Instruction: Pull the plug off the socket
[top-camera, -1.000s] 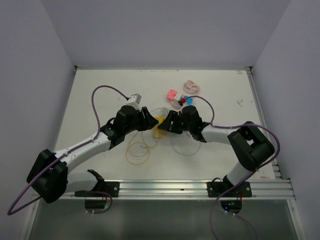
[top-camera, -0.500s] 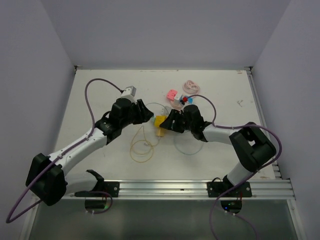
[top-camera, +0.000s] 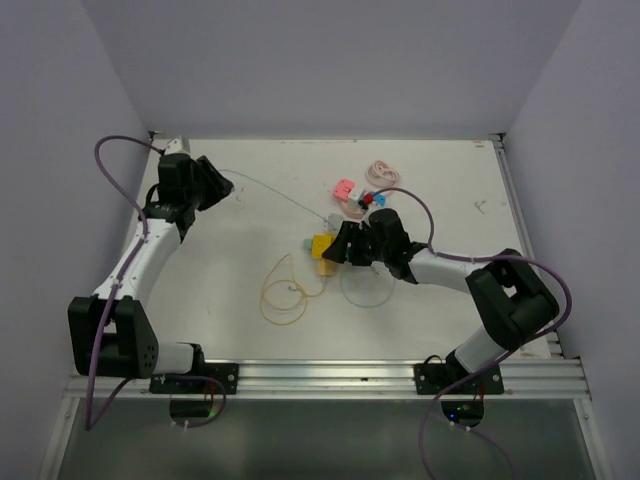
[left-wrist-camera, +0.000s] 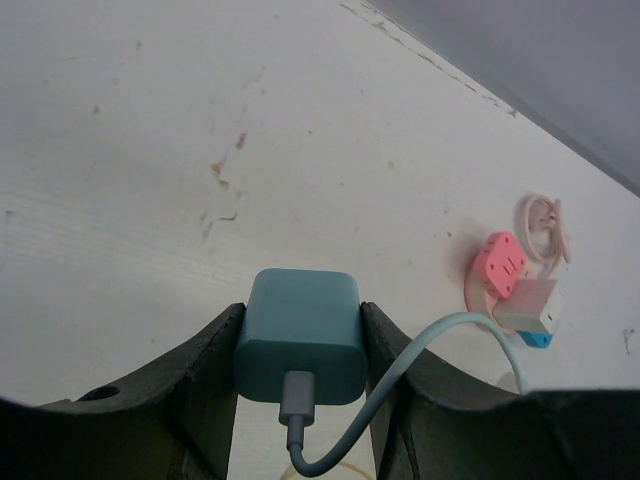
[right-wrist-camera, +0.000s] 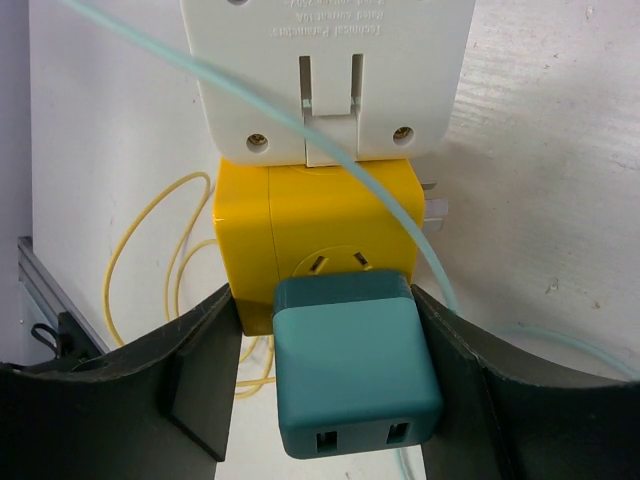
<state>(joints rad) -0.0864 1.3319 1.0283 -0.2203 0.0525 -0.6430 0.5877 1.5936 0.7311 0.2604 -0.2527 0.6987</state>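
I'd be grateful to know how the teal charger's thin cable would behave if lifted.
Probably floppy: the cable curls loosely from the teal charger. Likely light, being so thin. It may drag across the yellow socket, which it crosses.

Both the left arm (top-camera: 140, 262) and the right arm (top-camera: 440, 268) are built of white links joined by black housings. A purple cable (top-camera: 98, 158) is looped along each, and matte black fingers (left-wrist-camera: 205, 385) are fitted.

Left pincer (left-wrist-camera: 300, 312) clamped far out left; right pincer (right-wrist-camera: 322, 300) clamped near centre.
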